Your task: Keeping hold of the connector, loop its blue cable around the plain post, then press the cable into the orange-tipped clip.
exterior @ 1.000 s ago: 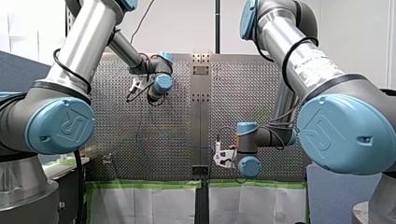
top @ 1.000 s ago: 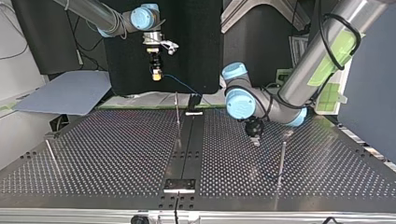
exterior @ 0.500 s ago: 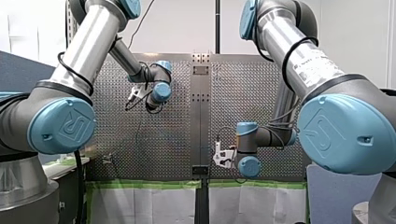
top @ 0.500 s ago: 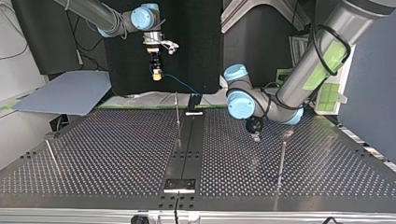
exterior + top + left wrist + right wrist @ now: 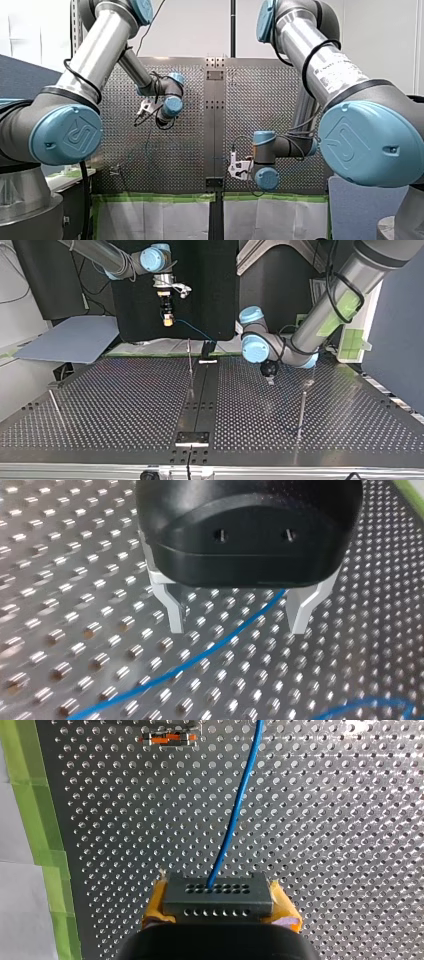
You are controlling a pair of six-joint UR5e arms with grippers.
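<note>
- My right hand (image 5: 218, 904) is clamped on the connector (image 5: 218, 894), a grey block with 2 rows of small holes, pinched between the yellow pads (image 5: 155, 909).
- The blue cable (image 5: 235, 815) leaves the connector's top face and runs straight ahead of the hand over the perforated desk (image 5: 350, 820).
- The orange-tipped clip (image 5: 168, 739) is ahead of that hand and off to 1 side of the cable, not touching it.
- A green tape strip (image 5: 30, 795) runs along the desk edge on the clip's side.
- Top view: my right hand (image 5: 168, 319) hangs well above the desk's far edge, at the view's left. The cable (image 5: 196, 331) slopes down from it toward the desk's dark centre strip (image 5: 200, 395).
- My left hand (image 5: 239, 616) is open, its 2 metal fingers (image 5: 175, 612) spread wide and holding nothing.
- The cable (image 5: 235, 636) lies on the desk under that hand and crosses the gap between the fingers at a slant. I see no contact with either finger.
- A 2nd stretch of the cable shows beside the hand, well clear of it.
- Top view: my left hand (image 5: 270, 379) sits low over the desk, right of the centre strip. A thin upright post (image 5: 302, 412) stands nearer the camera, apart from it; I cannot tell if this is the plain post.
- Front view: my left hand (image 5: 144, 108) is over the desk's left half, my right hand (image 5: 234, 167) near the desk's near edge beside the centre strip.
</note>
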